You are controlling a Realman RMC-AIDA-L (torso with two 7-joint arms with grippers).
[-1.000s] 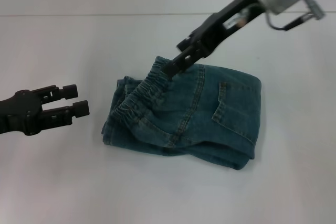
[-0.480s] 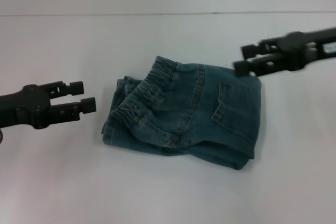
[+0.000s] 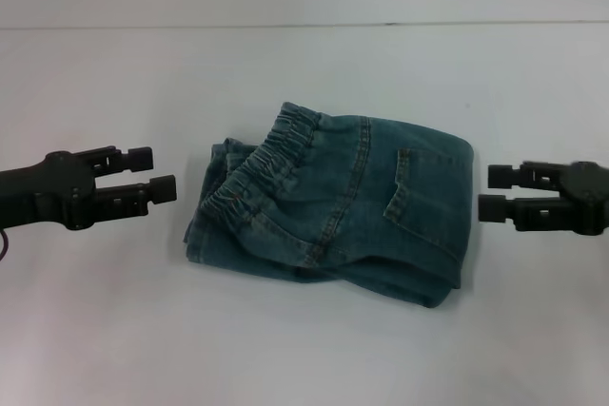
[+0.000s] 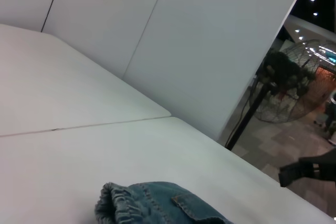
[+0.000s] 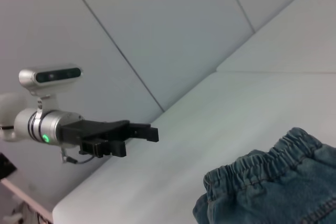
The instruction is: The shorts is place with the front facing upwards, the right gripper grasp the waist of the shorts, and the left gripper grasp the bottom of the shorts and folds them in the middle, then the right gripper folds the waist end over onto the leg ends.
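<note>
The blue-green denim shorts (image 3: 362,206) lie folded in a compact bundle at the table's middle. Their gathered waist (image 3: 271,157) rests on top toward the left side, over a lower denim layer (image 3: 205,225). The leg ends cannot be told apart there. My left gripper (image 3: 157,174) hovers open just left of the bundle, apart from it. To the right of the fold, my right gripper (image 3: 489,192) is open and holds nothing. The left wrist view shows the shorts (image 4: 157,205) and the right gripper (image 4: 296,173) far off. The right wrist view shows the waist (image 5: 262,169) and the left gripper (image 5: 142,139).
A white table (image 3: 304,349) carries the shorts, with a seam line (image 3: 285,26) running across its far side. Pale wall panels (image 4: 199,40) stand behind. A fan on a stand (image 4: 273,82) is off the table.
My right gripper has let go of the waist and drawn back to the right, down beside the fold. The waist still lies bunched up. My left gripper has edged slightly toward the shorts.
</note>
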